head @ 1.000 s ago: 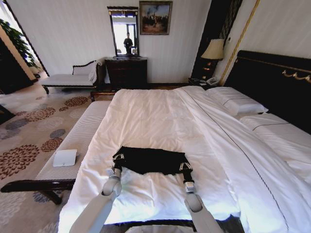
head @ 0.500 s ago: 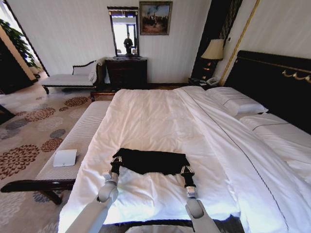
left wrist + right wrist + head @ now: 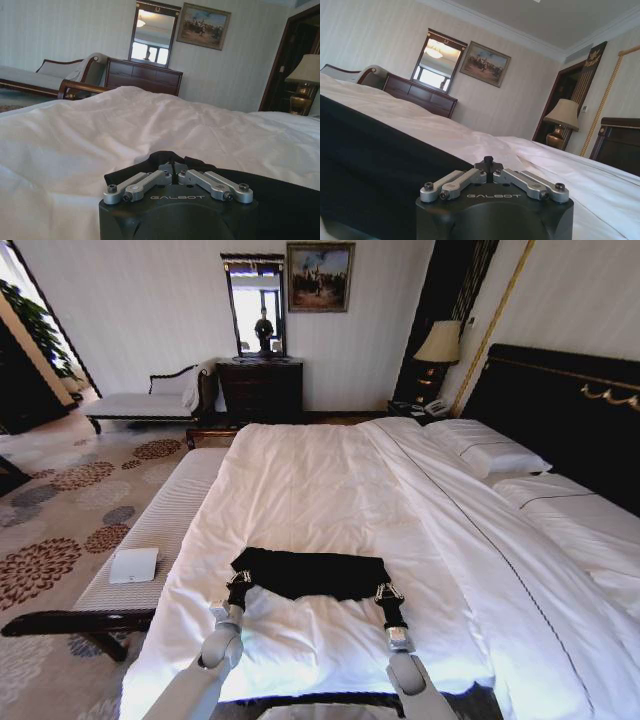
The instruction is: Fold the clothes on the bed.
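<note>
Two grippers are pinching the near corners of the black T-shirt at once — a matched hold that looks meant to keep the hem taut and level so the cloth can be carried over in one clean fold. The shirt is lying as a wide, shallow band across the near part of the bed, on the white duvet, well short of the pillows.

On the left, the left gripper is sitting at the shirt's left corner. The left wrist view is showing its fingers drawn together with a ridge of black fabric bunched up between them, so it is clamping the cloth rather than resting on it. Its arm is reaching up from the bottom edge, leaning slightly inward, the wrist held low and nearly flat to the duvet.

On the right, the right gripper is meeting the right corner, its linkage likewise folded in — the right wrist view is showing the tips closed at the fabric's edge, black cloth spreading away beside them. That arm is running almost straight up from below, leaning slightly toward the left one, nearer the head of the bed.

My judgement: the fold is only partly made.
</note>
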You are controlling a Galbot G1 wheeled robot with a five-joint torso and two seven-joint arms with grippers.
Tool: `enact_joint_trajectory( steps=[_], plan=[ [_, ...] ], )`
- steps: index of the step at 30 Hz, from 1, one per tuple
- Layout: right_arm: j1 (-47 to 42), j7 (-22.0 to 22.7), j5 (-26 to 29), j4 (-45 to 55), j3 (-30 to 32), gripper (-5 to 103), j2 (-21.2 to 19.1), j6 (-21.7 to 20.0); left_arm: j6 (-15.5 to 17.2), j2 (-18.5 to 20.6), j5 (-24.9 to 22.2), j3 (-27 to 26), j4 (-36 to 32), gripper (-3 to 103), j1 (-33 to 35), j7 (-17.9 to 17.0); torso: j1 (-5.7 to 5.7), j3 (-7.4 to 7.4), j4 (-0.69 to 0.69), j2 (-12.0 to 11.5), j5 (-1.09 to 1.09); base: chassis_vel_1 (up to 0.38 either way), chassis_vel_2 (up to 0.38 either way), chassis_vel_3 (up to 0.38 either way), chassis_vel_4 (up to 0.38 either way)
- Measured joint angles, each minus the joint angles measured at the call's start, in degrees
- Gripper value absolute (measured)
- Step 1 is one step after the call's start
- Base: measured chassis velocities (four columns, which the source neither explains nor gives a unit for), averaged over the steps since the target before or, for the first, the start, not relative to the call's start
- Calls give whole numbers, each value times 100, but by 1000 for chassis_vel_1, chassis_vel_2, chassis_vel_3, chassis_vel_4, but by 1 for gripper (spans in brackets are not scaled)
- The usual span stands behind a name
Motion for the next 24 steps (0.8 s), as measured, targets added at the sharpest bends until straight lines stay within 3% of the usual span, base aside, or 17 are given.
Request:
enact_joint_trajectory(
  steps=[11, 12, 15, 17, 21, 23, 24],
  plan=[
    [-103, 2, 31, 89, -77, 1, 36, -13, 83, 52, 46, 3, -133, 0, 226, -181, 0, 0, 0, 0, 0, 0, 0, 0, 0],
    [-124, 2, 25, 95, -69, -1, 32, -1, 98, 52, 55, 0, -145, 5, 241, -218, 0, 0, 0, 0, 0, 0, 0, 0, 0],
    [-248, 2, 27, 198, 3, 14, -1, 36, 117, 140, 106, -69, -277, 22, 371, -251, 0, 0, 0, 0, 0, 0, 0, 0, 0],
    [-296, 1, 30, 243, 28, 14, -16, 47, 117, 179, 122, -99, -330, 22, 426, -251, 0, 0, 0, 0, 0, 0, 0, 0, 0],
    [-672, -2, 169, 615, 175, 37, -116, 115, 111, 398, 194, -377, -800, 44, 887, -180, 0, 0, 1, 0, 0, 0, 0, 0, 0],
    [-789, -2, 251, 789, 202, 37, -147, 103, 104, 449, 204, -472, -955, 44, 1007, -149, 0, 0, 0, 0, 0, 0, 0, 0, 0],
    [-902, -2, 334, 975, 221, 42, -178, 53, 100, 493, 212, -545, -1078, 49, 1092, -128, 0, 0, 1, 0, 0, 0, 0, 0, 0]
  ],
)
